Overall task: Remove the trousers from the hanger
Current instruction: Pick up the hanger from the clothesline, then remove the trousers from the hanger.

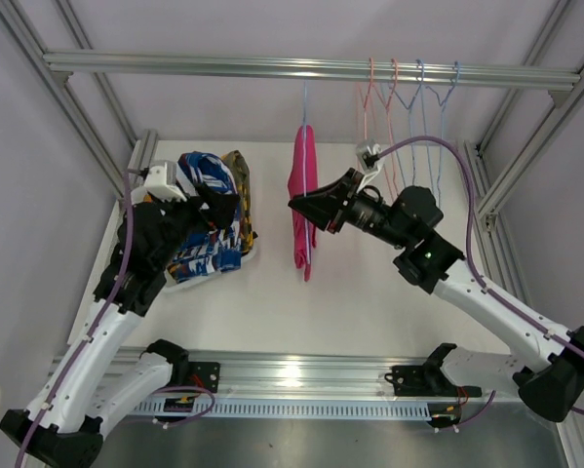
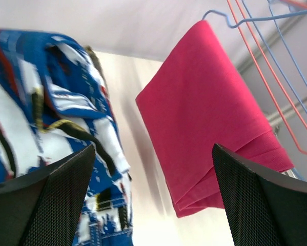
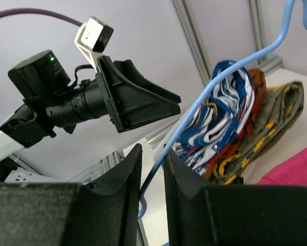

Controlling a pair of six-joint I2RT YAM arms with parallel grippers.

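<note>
The magenta pink trousers (image 1: 302, 190) hang folded over a blue hanger (image 1: 305, 107) that is off the top rail. My right gripper (image 1: 295, 204) is shut on the hanger's lower wire (image 3: 158, 169), next to the pink cloth (image 3: 297, 171). On the table at the left lies a pile: the blue-and-white trousers (image 1: 202, 255) on top, the yellow-and-dark camouflage pair (image 1: 241, 185) and the orange camouflage pair (image 3: 256, 82) under them. Plain yellow trousers do not show. My left gripper (image 1: 215, 201) is open and empty over the pile, with the blue-and-white cloth (image 2: 45, 102) on its left and the pink trousers (image 2: 209, 123) on its right.
Several empty pink and blue wire hangers (image 1: 408, 97) hang on the rail (image 1: 223, 66) at the upper right. Frame posts (image 1: 126, 166) stand at the table's left and right edges. The left arm's wrist camera (image 3: 94, 33) shows close by in the right wrist view.
</note>
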